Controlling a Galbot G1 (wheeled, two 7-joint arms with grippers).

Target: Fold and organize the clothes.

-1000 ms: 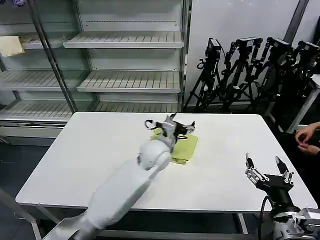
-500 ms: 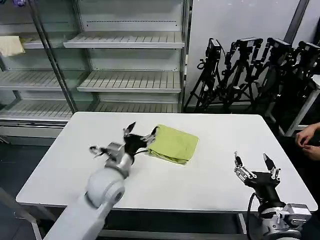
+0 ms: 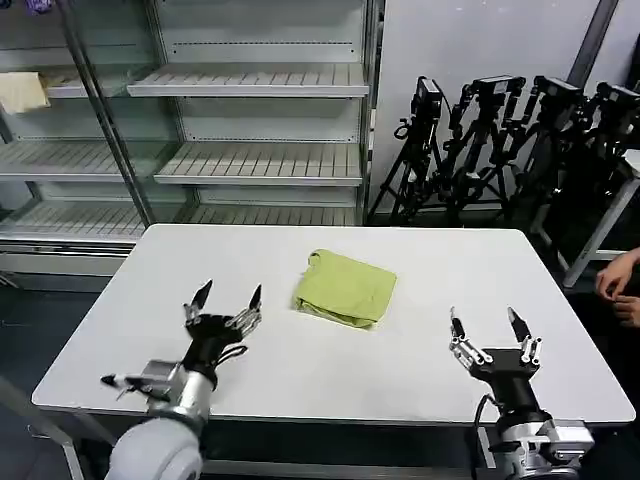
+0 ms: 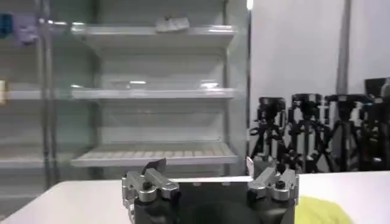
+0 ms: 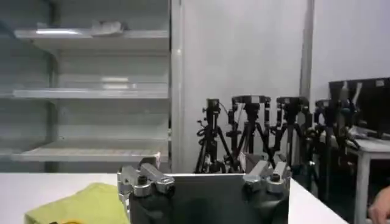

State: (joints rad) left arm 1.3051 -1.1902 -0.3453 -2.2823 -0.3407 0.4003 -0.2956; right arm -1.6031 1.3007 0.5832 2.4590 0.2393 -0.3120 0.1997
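The clothes [image 3: 346, 288], a lime yellow-green shirt folded into a compact bundle, lie on the white table [image 3: 440, 290] a little beyond its middle. A corner of them shows in the left wrist view [image 4: 320, 213] and in the right wrist view [image 5: 82, 208]. My left gripper [image 3: 227, 304] is open over the near left of the table, well apart from the bundle. Over the near right edge my right gripper [image 3: 486, 325] is open too, holding nothing. Both point away from me.
Empty metal shelving [image 3: 250, 160] stands behind the table, with a pale cream cloth [image 3: 20, 92] on a left shelf. Black tripods [image 3: 500, 140] crowd the back right. A person's hand [image 3: 622, 290] shows at the right edge.
My left arm drew back from the folded shirt to the table's near left. My right gripper shifted slightly left along the near edge.
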